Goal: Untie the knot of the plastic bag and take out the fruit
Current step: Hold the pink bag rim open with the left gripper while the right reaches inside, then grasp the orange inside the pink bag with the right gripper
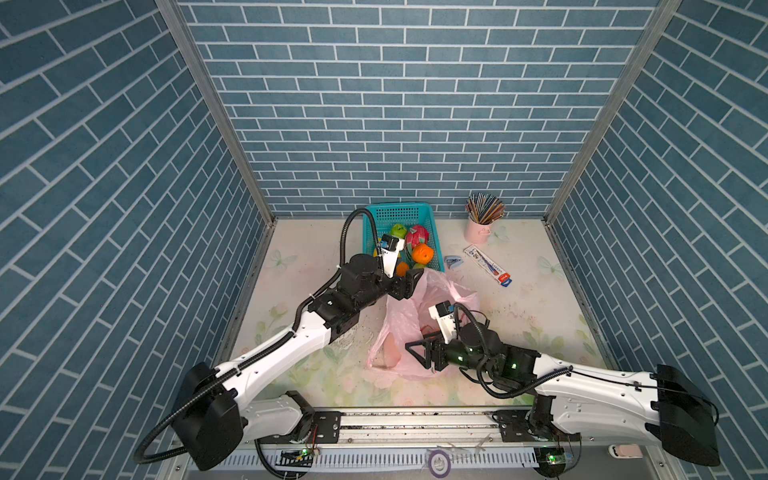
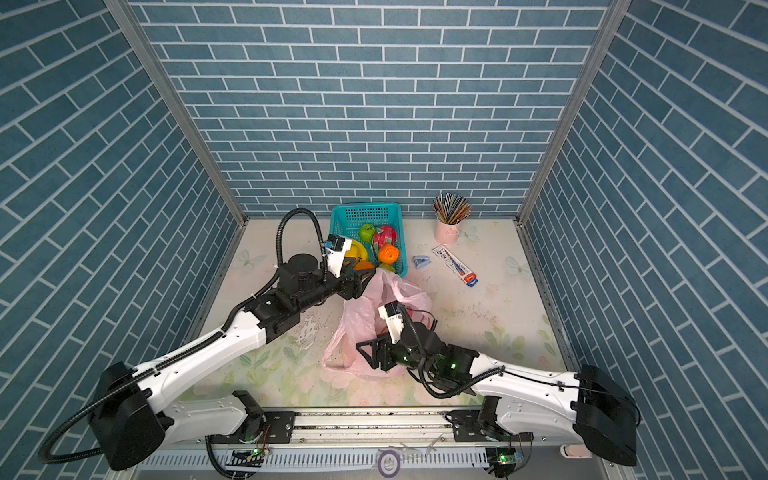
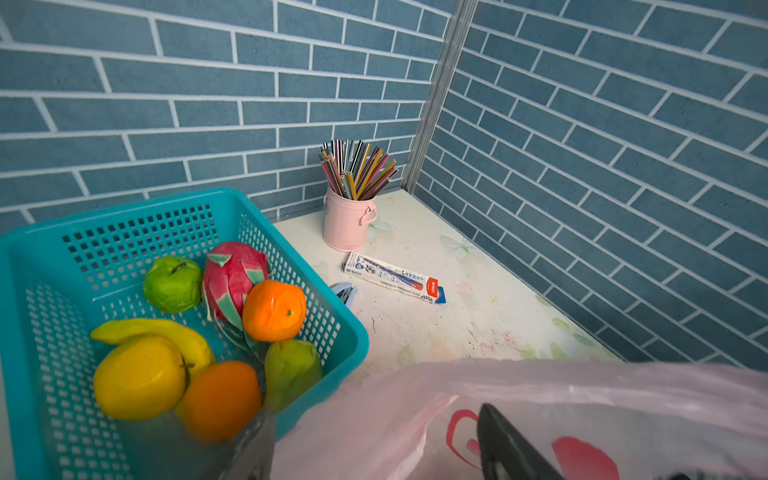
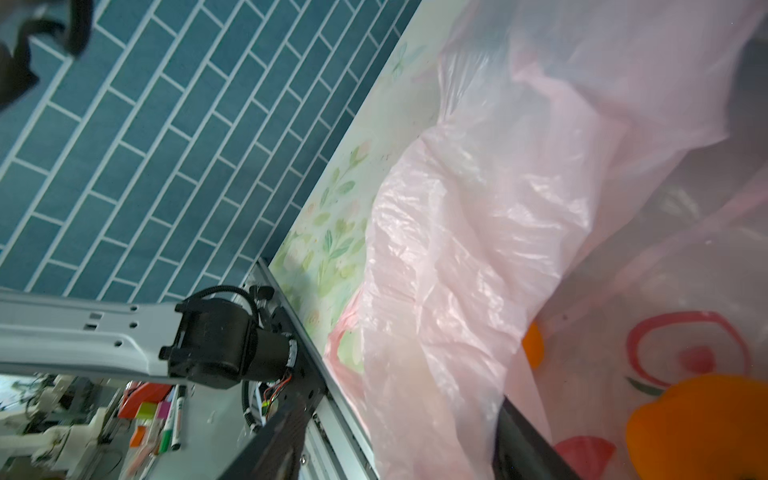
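Floral tabletop (image 1: pixel 540 316), plastic bag (image 1: pixel 395 320), left fingers (image 3: pixel 507 453) and right fingers (image 4: pixel 523 440) wide apart, both empty

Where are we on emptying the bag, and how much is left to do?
Done: the bag lies untied and open, and several fruits sit in the basket. In hand: the left gripper is open above the basket's near edge; the right gripper is open over the bag. Left: at least one orange shows inside the bag.
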Controlling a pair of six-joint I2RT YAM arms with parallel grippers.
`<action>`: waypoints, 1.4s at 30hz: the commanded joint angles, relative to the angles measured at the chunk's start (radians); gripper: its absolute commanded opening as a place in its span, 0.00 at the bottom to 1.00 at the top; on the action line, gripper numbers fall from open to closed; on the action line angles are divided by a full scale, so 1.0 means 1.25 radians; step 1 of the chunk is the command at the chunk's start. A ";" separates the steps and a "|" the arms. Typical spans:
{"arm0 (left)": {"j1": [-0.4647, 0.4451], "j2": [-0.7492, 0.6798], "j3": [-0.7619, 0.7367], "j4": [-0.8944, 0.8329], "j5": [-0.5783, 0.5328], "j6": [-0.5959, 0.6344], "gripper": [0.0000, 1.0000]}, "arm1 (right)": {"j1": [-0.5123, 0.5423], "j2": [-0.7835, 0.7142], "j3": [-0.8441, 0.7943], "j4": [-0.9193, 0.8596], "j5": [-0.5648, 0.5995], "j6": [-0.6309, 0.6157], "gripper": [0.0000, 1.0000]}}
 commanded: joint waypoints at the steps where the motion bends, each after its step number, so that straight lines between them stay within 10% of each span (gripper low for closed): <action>1: -0.015 -0.052 -0.039 -0.097 -0.031 -0.045 0.79 | 0.002 -0.010 0.028 -0.119 0.124 0.012 0.67; 13: -0.162 -0.081 -0.147 -0.327 -0.114 -0.166 0.78 | 0.002 0.037 0.029 -0.309 0.084 0.137 0.58; 32: -0.239 0.017 -0.269 -0.255 -0.083 -0.183 0.57 | -0.019 -0.082 -0.034 -0.363 0.208 0.316 0.66; 42: -0.241 0.005 -0.280 -0.232 -0.099 -0.185 0.57 | -0.088 0.068 0.032 -0.377 0.265 0.331 0.74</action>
